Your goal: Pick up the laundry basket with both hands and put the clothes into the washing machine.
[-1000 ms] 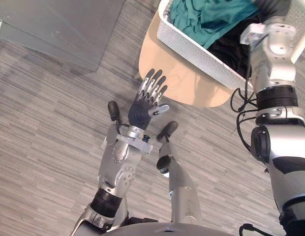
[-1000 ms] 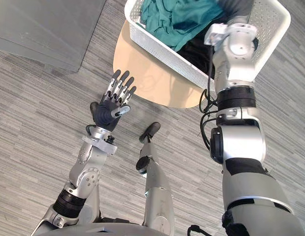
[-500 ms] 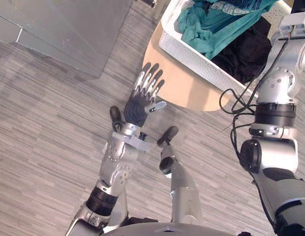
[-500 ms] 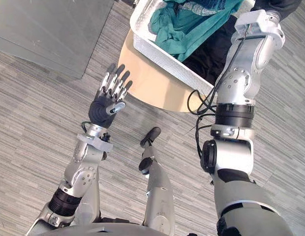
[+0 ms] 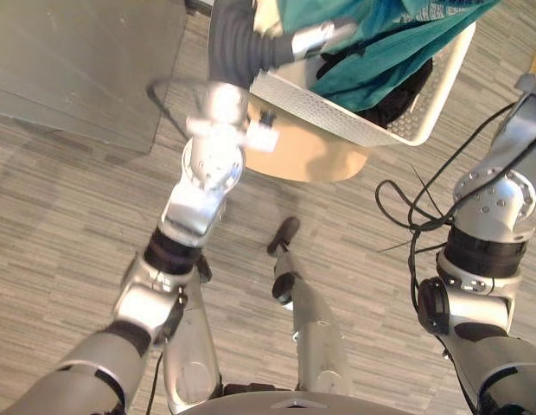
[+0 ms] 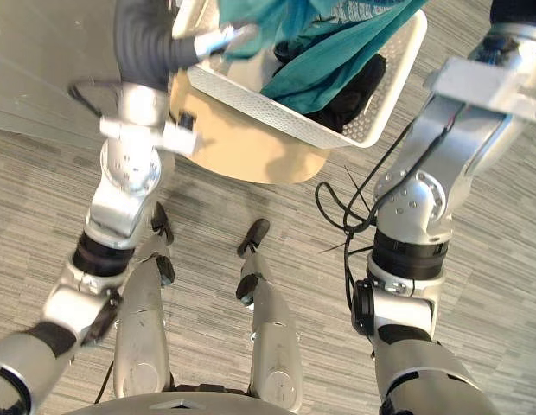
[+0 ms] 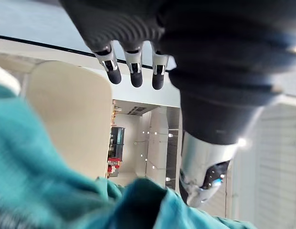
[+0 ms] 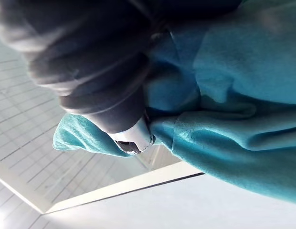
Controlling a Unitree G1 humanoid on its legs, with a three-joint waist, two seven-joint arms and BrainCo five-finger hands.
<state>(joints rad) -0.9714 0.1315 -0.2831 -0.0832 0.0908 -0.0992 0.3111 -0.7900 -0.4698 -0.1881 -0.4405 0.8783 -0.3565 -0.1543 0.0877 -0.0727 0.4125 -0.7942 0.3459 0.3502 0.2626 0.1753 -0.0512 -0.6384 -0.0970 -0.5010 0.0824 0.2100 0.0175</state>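
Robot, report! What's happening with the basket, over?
Left hand open at basket rim. Right hand against teal clothes. Basket over table. Nothing blocking.

No text, label, brand or number can be read anywhere. A pale printed patch (image 5: 426, 10) on the teal clothes (image 5: 380, 65) in the laundry basket (image 5: 337, 112) is too small and blurred to make out.
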